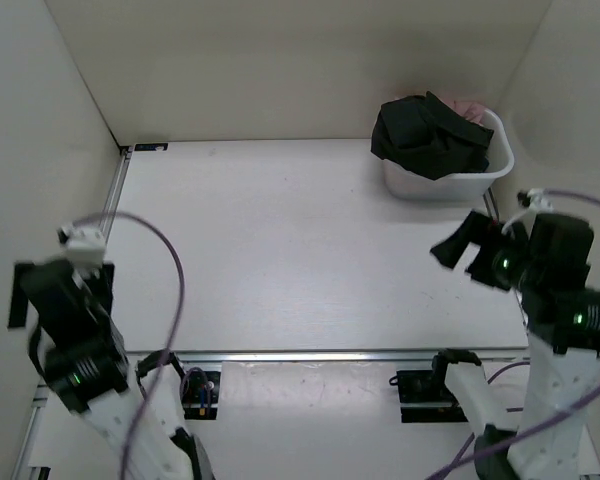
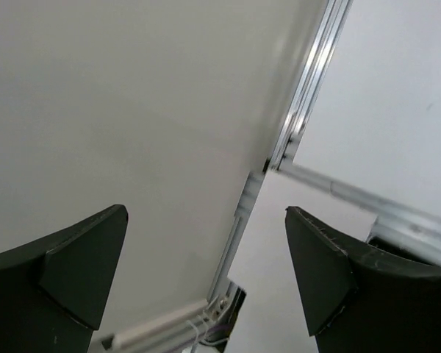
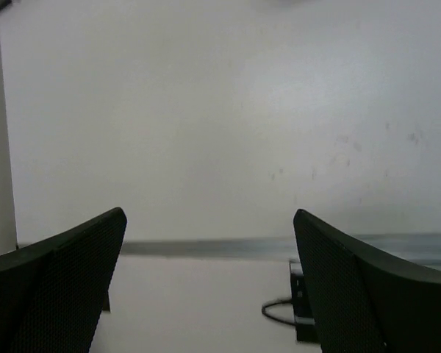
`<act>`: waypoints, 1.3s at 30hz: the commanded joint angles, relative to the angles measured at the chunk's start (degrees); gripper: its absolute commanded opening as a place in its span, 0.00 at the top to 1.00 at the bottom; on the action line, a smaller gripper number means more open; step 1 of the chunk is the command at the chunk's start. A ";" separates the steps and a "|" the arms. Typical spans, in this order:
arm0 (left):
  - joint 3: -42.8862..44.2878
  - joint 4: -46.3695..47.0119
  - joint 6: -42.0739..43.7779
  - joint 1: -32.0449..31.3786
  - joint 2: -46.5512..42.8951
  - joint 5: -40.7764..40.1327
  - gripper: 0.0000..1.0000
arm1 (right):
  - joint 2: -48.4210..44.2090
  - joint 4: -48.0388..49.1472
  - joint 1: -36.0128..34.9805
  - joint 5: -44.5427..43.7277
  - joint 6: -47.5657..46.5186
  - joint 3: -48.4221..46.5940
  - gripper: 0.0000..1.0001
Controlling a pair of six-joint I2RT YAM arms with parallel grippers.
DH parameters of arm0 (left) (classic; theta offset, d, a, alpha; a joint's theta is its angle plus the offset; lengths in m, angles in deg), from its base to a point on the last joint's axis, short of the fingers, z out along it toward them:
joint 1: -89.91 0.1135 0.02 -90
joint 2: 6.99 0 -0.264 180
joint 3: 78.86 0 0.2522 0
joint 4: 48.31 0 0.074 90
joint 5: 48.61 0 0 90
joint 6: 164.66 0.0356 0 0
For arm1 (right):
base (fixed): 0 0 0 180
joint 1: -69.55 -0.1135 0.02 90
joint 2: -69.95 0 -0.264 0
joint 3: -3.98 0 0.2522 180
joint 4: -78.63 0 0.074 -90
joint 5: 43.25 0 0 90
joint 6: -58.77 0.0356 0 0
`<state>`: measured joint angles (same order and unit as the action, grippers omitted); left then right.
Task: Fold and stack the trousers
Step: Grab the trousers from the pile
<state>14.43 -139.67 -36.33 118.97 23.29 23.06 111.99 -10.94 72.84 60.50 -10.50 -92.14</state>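
Near edge: both arms raised off their bases, one at each side. Left gripper (image 1: 58, 292) hangs over the left margin of the table (image 1: 280, 250), jaws spread wide; its wrist view shows only wall, aluminium rail, some white table surface and a few cables between the fingers (image 2: 81, 265), nothing gripped or touched. Right gripper (image 1: 465, 252) hovers over the right side, jaws likewise wide apart, with bare tabletop showing between its fingers (image 3: 66, 279); it is empty and in contact with nothing. Middle ground: no garment lies on the table surface. Far right corner: white basket (image 1: 502, 165), and in it the trousers (image 1: 430, 135), a black crumpled heap mounded above the rim, with a bit of pink fabric (image 1: 470, 105) behind. Judgement: folding not begun; the step in hand is fetching the trousers out. The right gripper is nearer, just short of the basket. Next move calls for reaching in from above, pinching a top fold, and lifting clear of the rim without dragging the basket.
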 commanded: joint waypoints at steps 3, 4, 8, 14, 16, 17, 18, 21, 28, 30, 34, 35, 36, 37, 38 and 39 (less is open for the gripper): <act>18.00 2.11 -8.52 -0.05 28.13 12.41 0.00 | 18.23 20.59 -0.30 -6.28 5.61 -12.54 0.01; 22.56 2.11 -8.53 -0.05 34.69 14.00 0.00 | 22.86 25.84 -0.30 -6.29 7.03 -13.86 0.01; 26.91 2.11 -9.67 -0.05 46.95 22.70 0.00 | 32.64 37.47 -0.30 -4.88 13.45 -15.87 0.01; 22.17 6.85 -13.98 -6.72 59.18 20.27 0.00 | 53.41 38.29 -2.32 -12.09 7.67 -33.35 0.01; 20.24 8.42 -15.55 -9.10 59.81 18.68 0.00 | 64.09 36.36 -2.32 -13.93 5.12 -46.39 0.01; 18.32 9.48 -15.56 -11.37 60.33 18.68 0.00 | 67.61 36.35 -2.32 -13.93 4.59 -50.66 0.01; 17.43 11.40 -16.08 -12.26 60.33 18.68 0.00 | 73.56 37.22 -1.54 -13.93 4.58 -54.09 0.01; 16.71 12.65 -16.62 -16.22 61.99 18.68 0.00 | 79.84 45.53 0.66 -11.47 5.89 -56.86 0.01; 19.08 13.27 -17.67 -20.62 69.72 8.75 0.00 | 87.77 46.29 0.67 -4.54 4.68 -53.52 0.01; 19.09 13.27 -18.28 -20.62 70.79 8.22 0.00 | 85.59 46.28 -0.82 -4.53 2.14 -50.80 0.01; 19.09 13.27 -20.74 -20.62 72.20 8.83 0.00 | 80.04 50.50 -2.15 -4.53 -0.95 -41.22 0.17; 19.09 13.27 -20.75 -20.62 72.72 8.83 0.00 | 79.43 49.37 -2.15 -4.53 -0.96 -40.51 0.32; 18.48 13.27 -21.36 -20.62 72.72 9.53 0.00 | 79.42 48.40 -2.15 -2.79 -1.74 -40.50 0.49; 18.47 13.27 -21.89 -20.62 72.73 9.54 0.00 | 79.42 46.65 -2.15 -2.08 -1.75 -40.50 0.66; 17.86 13.27 -21.89 -20.62 72.73 9.54 0.00 | 79.42 46.11 -2.15 -1.37 -1.75 -39.98 0.89; 17.86 13.27 -21.89 -20.62 72.73 10.15 0.00 | 78.64 46.10 -2.15 -0.32 -1.75 -39.98 0.98</act>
<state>32.11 -126.93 -56.24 98.38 98.13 33.14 195.85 35.65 71.29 54.60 -10.67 -132.54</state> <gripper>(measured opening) 0.995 0.106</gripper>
